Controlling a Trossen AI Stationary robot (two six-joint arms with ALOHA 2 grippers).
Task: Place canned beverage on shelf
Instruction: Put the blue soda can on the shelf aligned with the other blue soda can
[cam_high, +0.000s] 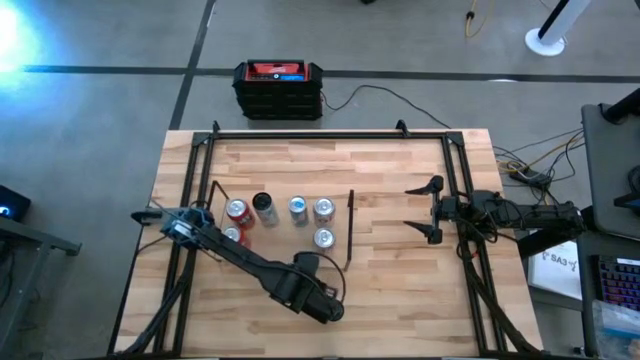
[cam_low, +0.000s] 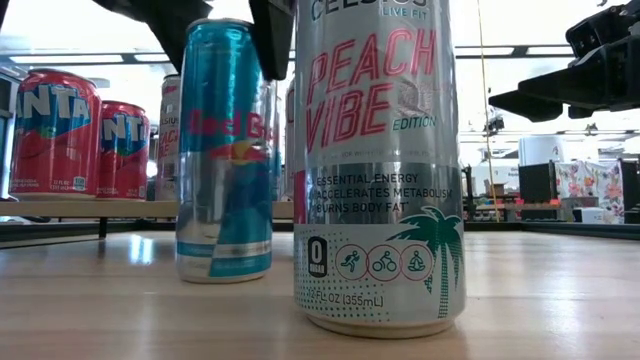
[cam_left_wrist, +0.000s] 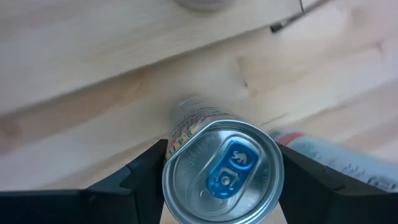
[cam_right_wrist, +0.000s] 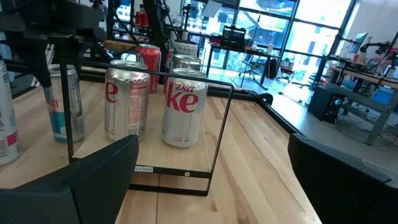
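the left tool (cam_left_wrist: 221, 163) is clenched on the blue-tabbed can (cam_left_wrist: 222, 173) at the shelf's (cam_high: 290, 245) five o'clock corner, presumably to lift it aboard, while the right tool (cam_high: 421, 210) waits released at three o'clock.

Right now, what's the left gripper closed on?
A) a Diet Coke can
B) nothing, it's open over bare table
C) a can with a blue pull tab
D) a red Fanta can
C: in the left wrist view the left gripper has a dark finger on each side of an upright silver can with a blue pull tab, closed against its sides.
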